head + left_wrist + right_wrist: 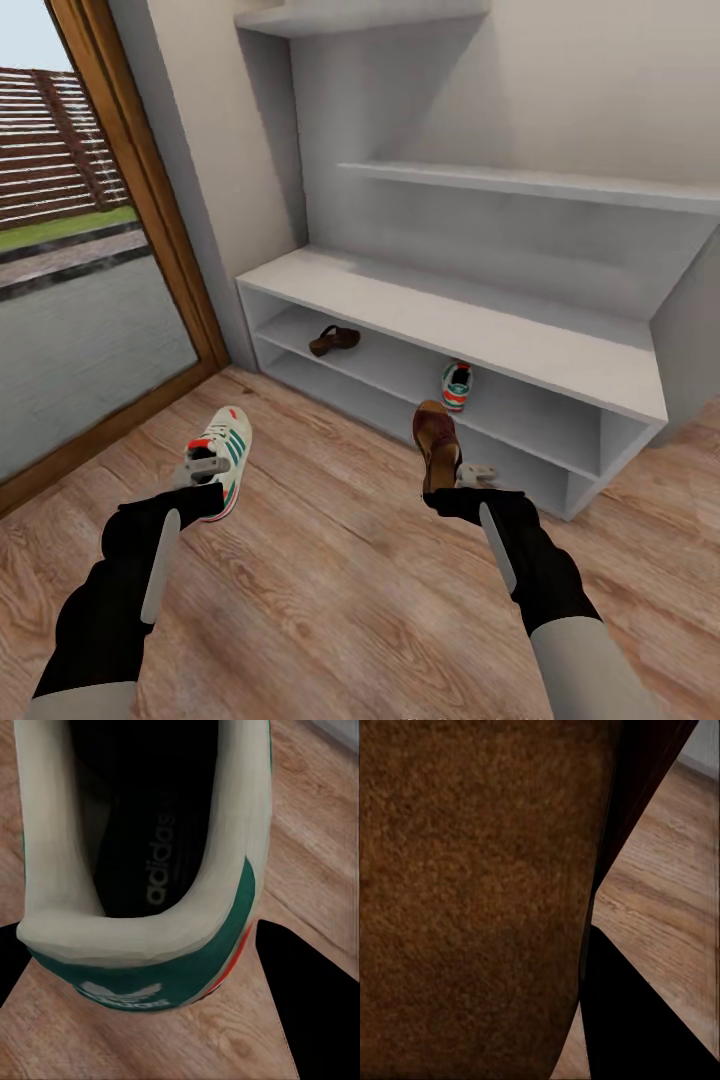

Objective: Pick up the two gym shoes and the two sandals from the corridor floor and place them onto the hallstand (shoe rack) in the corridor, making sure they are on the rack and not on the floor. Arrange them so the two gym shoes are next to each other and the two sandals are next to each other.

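Though hidden overhead, sneaker [142, 870] insole lettering.

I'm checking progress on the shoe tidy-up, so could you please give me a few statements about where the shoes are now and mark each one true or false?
1. One sandal lies on the rack's upper open shelf. True.
2. Both sneakers are on the rack. False: one sneaker is there; the other is at the left gripper, over the floor.
3. The right gripper is at a sandal. True.
4. The rack's top holds a shoe. False: it is bare.
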Controlling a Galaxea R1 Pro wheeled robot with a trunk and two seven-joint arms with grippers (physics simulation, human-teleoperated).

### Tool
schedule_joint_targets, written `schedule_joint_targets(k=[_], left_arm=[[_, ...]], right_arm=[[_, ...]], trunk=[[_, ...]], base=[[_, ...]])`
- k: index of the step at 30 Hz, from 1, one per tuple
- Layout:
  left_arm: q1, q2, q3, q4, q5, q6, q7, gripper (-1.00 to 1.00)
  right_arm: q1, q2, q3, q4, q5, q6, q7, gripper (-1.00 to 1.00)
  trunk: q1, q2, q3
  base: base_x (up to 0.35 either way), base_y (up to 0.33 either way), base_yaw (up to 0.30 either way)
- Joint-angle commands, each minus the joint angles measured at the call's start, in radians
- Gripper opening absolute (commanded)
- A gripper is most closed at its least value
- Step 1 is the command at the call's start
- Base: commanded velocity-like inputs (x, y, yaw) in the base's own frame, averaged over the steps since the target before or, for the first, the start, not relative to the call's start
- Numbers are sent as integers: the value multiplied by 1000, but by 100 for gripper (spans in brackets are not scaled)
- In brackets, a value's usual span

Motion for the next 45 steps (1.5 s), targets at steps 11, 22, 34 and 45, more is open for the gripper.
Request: schedule_joint_targets(k=[11, 22, 34, 45], left_arm=[[0, 0, 0, 0, 0, 0, 0, -100], [0, 0, -14, 0, 0, 0, 1, -100], [0, 0, -15, 0, 0, 0, 0, -100], [11, 0, -17, 0, 0, -1, 0, -100]], right_arm=[[0, 0, 0, 0, -4, 0, -3, -100], [1, 0, 0, 0, -4, 0, -3, -100], [0, 0, 0, 0, -4, 0, -3, -100], [0, 0, 0, 0, -4, 0, -3, -100]], trunk=[[0, 0, 0], [0, 0, 0], [0, 0, 0], [0, 0, 0]], base=[[0, 1, -285], [-75, 67, -285], [-5, 67, -285], [0, 46, -285]])
